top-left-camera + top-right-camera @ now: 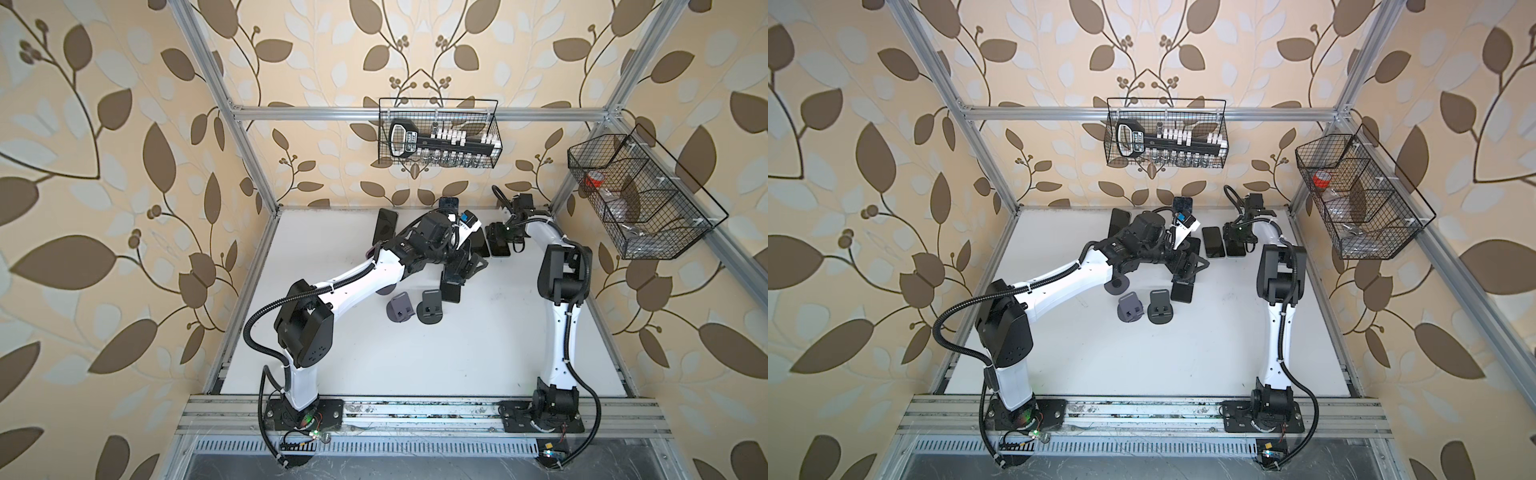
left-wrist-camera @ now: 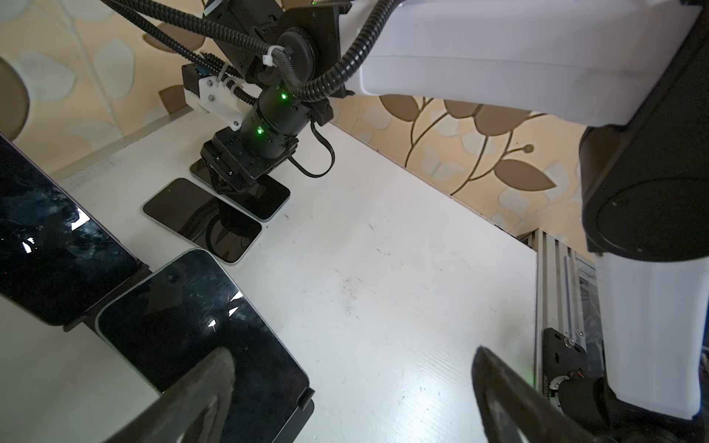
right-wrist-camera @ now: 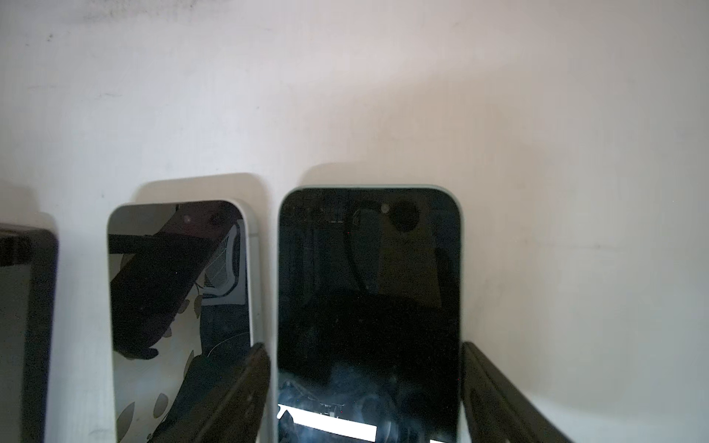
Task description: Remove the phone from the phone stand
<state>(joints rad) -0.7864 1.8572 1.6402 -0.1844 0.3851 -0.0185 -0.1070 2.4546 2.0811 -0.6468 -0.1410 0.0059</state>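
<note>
Table [image 1: 415, 365]: white and flat, with small dark scuffs.
Left arm [image 1: 353, 278]: white and black. It reaches from the near edge to the middle of the table. It bends at the elbow and its wrist tips down.
Right arm [image 1: 561, 316]: it goes up the right side to the back of the table. Its wrist bends down there.
Phone [image 2: 199, 326]: shiny black glass with a pale rim, round corners and little scratches. It leans back, tilted, in the phone stand [image 2: 303, 414] near the middle of the table, under the left arm's wrist.
Flat phone [image 3: 368, 287]: dark glass with a pale green rim. It lies flat at the back right of the table. A second flat phone [image 3: 180, 307] lies just beside it.
Phone stand: black, with a small lip under the phone's bottom edge.
Gray stand [image 1: 401, 309] and black stand [image 1: 432, 309]: side by side on the table, near the phone.
Left pincer [image 2: 353, 354]: wide open, holding nothing. One finger [image 2: 199, 391] shows in front of the phone's low end. The other is out over the bare table.
Right pincer [image 3: 364, 345]: one finger sits close on each side of the flat phone. I cannot tell if they squeeze it.
</note>
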